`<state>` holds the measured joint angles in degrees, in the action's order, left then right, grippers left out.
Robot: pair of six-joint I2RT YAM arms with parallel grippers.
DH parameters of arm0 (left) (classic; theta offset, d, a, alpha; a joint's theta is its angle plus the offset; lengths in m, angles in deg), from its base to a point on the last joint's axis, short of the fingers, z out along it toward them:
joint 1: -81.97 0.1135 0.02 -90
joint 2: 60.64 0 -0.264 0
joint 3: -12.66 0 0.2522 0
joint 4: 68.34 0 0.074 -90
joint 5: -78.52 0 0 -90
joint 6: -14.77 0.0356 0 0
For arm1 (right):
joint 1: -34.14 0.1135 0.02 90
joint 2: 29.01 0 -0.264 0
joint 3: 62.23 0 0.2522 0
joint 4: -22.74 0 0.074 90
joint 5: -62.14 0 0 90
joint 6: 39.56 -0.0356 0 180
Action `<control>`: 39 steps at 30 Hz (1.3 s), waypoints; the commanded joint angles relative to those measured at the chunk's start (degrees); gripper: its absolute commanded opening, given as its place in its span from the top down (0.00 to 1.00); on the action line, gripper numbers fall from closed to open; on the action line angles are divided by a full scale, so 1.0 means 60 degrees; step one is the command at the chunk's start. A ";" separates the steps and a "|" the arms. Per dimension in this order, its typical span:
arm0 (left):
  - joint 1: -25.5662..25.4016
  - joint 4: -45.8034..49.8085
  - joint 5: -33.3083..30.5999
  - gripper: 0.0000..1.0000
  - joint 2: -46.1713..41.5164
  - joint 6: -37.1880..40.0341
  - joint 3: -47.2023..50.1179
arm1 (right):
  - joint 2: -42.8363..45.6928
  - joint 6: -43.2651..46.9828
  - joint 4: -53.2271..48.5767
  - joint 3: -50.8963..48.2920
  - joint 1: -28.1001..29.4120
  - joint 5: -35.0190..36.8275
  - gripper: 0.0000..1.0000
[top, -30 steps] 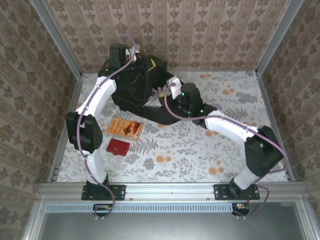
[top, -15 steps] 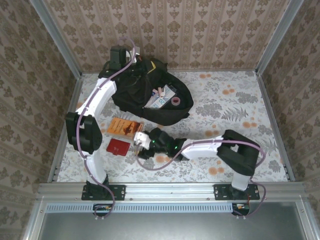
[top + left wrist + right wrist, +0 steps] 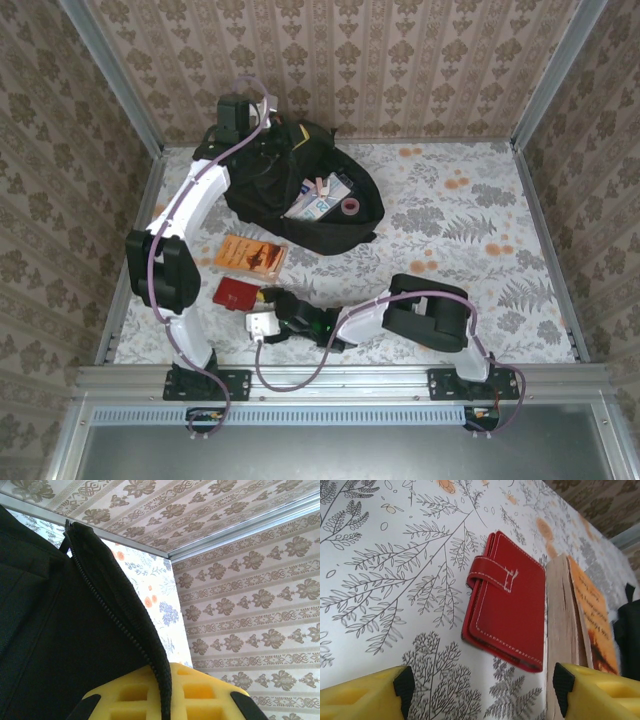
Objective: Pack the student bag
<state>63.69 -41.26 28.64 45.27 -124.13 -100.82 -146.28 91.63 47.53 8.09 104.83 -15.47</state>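
Black student bag (image 3: 300, 195) fabric half-hides left end effector (image 3: 165, 702), clenched on its zipper edge; right end effector (image 3: 482, 690) released, wallet (image 3: 507, 612) at 12 o'clock, book (image 3: 570, 615) cropped.

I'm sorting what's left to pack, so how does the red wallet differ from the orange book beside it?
The red wallet is smaller than the orange book. The wallet has a stitched strap across it; the book shows bare page edges. The book lies nearer the student bag, the wallet farther off. Both lie flat and closed on the table, outside the bag.
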 commanded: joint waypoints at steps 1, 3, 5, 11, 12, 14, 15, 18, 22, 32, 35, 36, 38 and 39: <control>0.0091 -0.0929 0.0366 1.00 -0.0299 -0.0179 -0.0034 | -0.0528 0.1687 -0.0091 0.0362 -0.0007 0.0839 0.26; 0.0102 -0.0961 0.0401 1.00 -0.0278 -0.0213 -0.0038 | -0.0640 0.2557 -0.0526 0.0552 0.0099 0.0839 0.27; 0.0130 -0.0961 0.0414 1.00 -0.0291 -0.0228 -0.0037 | -0.0794 0.3445 -0.0652 0.0690 0.0204 0.1022 0.28; 0.0227 -0.1017 0.0442 1.00 -0.0340 -0.0285 -0.0025 | -0.1129 0.4450 -0.1644 0.1181 0.0272 0.1557 0.32; 0.0235 -0.1034 0.0447 1.00 -0.0337 -0.0312 -0.0021 | -0.1182 0.4538 -0.1750 0.1276 0.0300 0.1650 0.33; 0.0257 -0.1084 0.0465 1.00 -0.0337 -0.0357 -0.0028 | -0.1332 0.4752 -0.1968 0.1437 0.0373 0.1780 0.35; 0.0264 -0.1114 0.0491 1.00 -0.0329 -0.0377 -0.0009 | -0.1428 0.4918 -0.2048 0.1518 0.0415 0.1830 0.36; 0.0293 -0.1162 0.0508 1.00 -0.0340 -0.0447 -0.0006 | -0.1740 0.5326 -0.2546 0.1990 0.0491 0.2136 0.38; 0.0323 -0.1180 0.0522 1.00 -0.0372 -0.0462 0.0012 | -0.2025 0.5385 -0.3423 0.2704 0.0562 0.2637 0.40; 0.0350 -0.1283 0.0568 1.00 -0.0395 -0.0560 0.0059 | -0.2537 0.4753 -0.4560 0.3787 0.0532 0.3353 0.84; 0.0346 -0.1297 0.0551 1.00 -0.0395 -0.0565 0.0097 | -0.2379 0.4715 -0.4329 0.3646 0.0538 0.3416 1.00; 0.0351 -0.1316 0.0561 1.00 -0.0389 -0.0565 0.0096 | -0.2281 0.4713 -0.4177 0.3539 0.0537 0.3436 1.00; 0.0345 -0.1326 0.0567 1.00 -0.0392 -0.0565 0.0095 | -0.2032 0.4672 -0.3876 0.3289 0.0559 0.3474 1.00; 0.0351 -0.1326 0.0566 1.00 -0.0395 -0.0565 0.0097 | -0.1876 0.4636 -0.3750 0.3124 0.0573 0.3490 1.00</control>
<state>65.24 -43.93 29.95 45.27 -126.71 -100.03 -158.61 120.33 27.20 29.71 109.12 2.64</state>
